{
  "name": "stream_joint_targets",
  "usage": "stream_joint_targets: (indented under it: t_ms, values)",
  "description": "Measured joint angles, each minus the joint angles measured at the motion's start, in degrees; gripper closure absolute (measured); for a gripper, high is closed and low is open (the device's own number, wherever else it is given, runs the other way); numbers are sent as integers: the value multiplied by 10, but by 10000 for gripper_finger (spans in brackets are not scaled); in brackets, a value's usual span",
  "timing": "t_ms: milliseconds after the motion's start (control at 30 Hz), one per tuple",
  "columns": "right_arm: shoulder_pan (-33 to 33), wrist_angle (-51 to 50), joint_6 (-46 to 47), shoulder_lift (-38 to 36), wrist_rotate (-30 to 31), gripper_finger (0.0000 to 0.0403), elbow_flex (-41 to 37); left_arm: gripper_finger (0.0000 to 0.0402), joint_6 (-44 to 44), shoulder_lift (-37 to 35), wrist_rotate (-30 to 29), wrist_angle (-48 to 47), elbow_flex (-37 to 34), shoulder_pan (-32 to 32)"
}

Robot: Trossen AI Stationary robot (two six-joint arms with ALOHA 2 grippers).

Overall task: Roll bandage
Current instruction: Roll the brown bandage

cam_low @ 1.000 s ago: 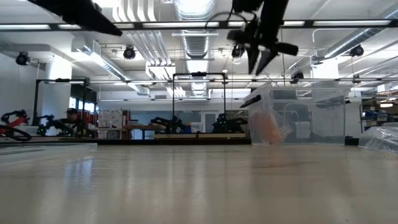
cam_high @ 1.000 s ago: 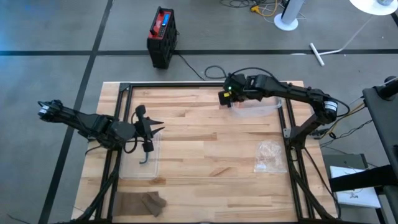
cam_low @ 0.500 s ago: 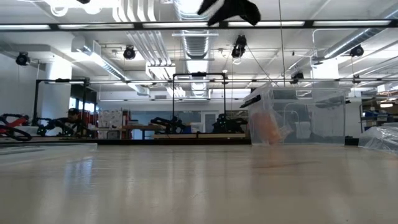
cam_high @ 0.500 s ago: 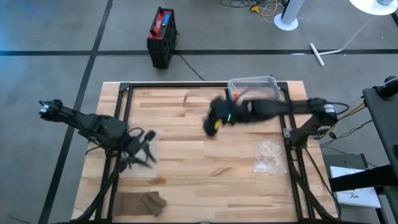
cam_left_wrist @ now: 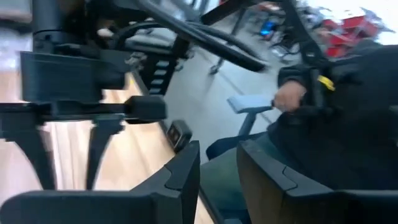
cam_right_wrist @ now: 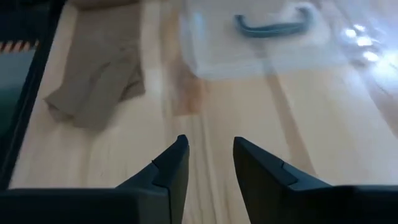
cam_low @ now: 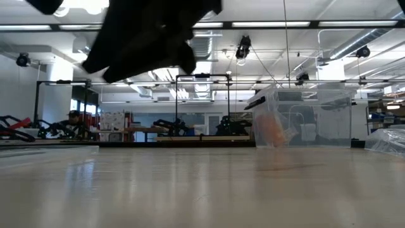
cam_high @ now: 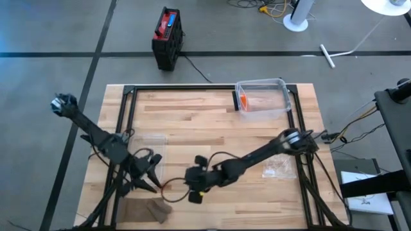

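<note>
Approach step, nothing gripped yet; the bandage (cam_high: 146, 209), a loose brownish crumpled strip, lies flat and unrolled at the table's (cam_high: 212, 128) near edge toward its left corner, also visible in the right wrist view (cam_right_wrist: 93, 93); left gripper (cam_high: 153, 174) sits above the table near that corner, just beyond the bandage, fingers slightly spread with a narrow gap and nothing between them (cam_left_wrist: 186, 168); right gripper (cam_high: 194, 184) is stretched across to the near-centre of the table, beside the left one, fingers slightly parted and empty (cam_right_wrist: 171, 168), pointing toward the bandage; a clear lid with a blue-grey handle (cam_right_wrist: 273, 28) lies on the table just beyond the bandage; a clear bin (cam_high: 262, 99) holding something orange stands at the far edge toward the right corner; a crumpled plastic bag (cam_high: 279, 160) lies near the right edge; judged next move: lower a gripper onto one end of the strip, pinch it, and begin turning it over itself while the other steadies the cloth; no brand, label or writing legible anywhere.
</note>
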Motion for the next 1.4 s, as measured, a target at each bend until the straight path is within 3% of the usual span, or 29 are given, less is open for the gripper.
stream_joint_targets:
  t_ms: [167, 367, 567, 667, 800, 967, 1200, 1400]
  values:
    - [-7, -8, -113, 75, -36, 296, 103, 304, -36, 44, -81, -3, 2, -76]
    - [-18, -92, -200, 133, -98, 309, 223, 311, -86, 113, -148, 53, 14, -119]
    - [-20, -282, -234, 153, -107, 328, 308, 312, -149, 202, -152, 122, 27, -150]
    - [-7, -395, -221, 142, -103, 342, 322, 314, -230, 254, -144, 117, 43, -166]
    - [20, -458, -201, 104, -47, 361, 319, 316, -343, 314, -111, 70, 69, -180]
    - [55, -467, -163, 77, 13, 363, 315, 302, -373, 371, -136, -45, 118, -176]
    - [130, -531, -81, 42, 60, 313, 312, 270, -374, 430, -164, -251, 201, -159]
    - [174, -531, -37, 41, 101, 260, 309, 255, -376, 489, -113, -321, 252, -156]
